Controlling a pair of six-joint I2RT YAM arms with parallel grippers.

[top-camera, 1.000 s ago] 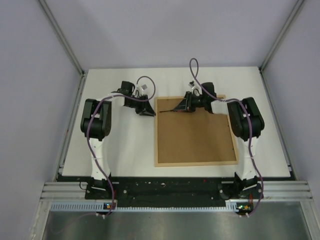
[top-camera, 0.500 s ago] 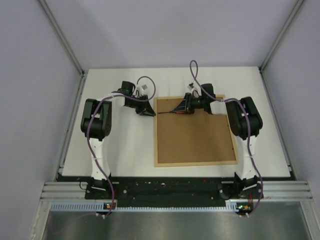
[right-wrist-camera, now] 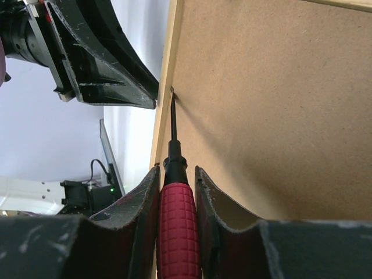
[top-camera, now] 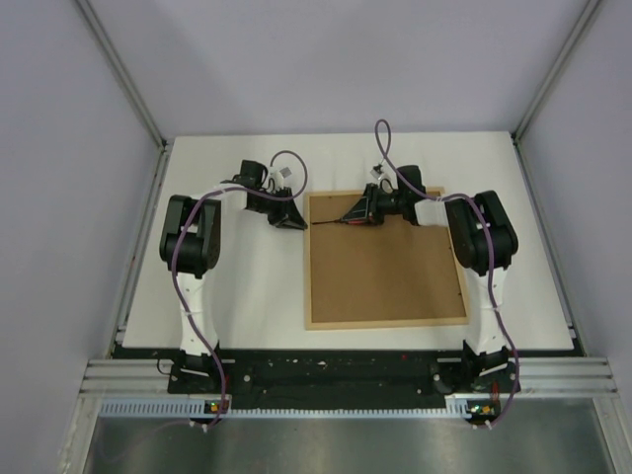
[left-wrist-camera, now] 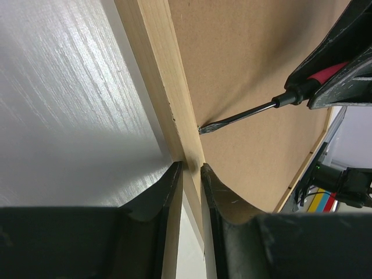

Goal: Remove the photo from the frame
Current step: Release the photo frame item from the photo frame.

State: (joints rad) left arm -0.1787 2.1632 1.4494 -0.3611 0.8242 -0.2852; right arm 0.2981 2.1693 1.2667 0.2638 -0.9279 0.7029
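Face-down on the desk [top-camera: 247,286], the light, stiff frame [top-camera: 308,267] hid the flimsy, edge-liftable photo under its backing board [top-camera: 385,272]; the right gripper [right-wrist-camera: 176,168] clamped a screwdriver [right-wrist-camera: 177,221], while the left gripper [left-wrist-camera: 192,167] straddled the rail, grip uncertain.

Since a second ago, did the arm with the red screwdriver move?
Yes, a little. The right gripper, holding the screwdriver, slid left toward the left rail of the frame, which stayed put.

The right gripper [right-wrist-camera: 176,174] clamps a red-handled screwdriver [right-wrist-camera: 178,226], its tip touching the frame [right-wrist-camera: 161,133] rim beside the brown backing board [right-wrist-camera: 267,104]
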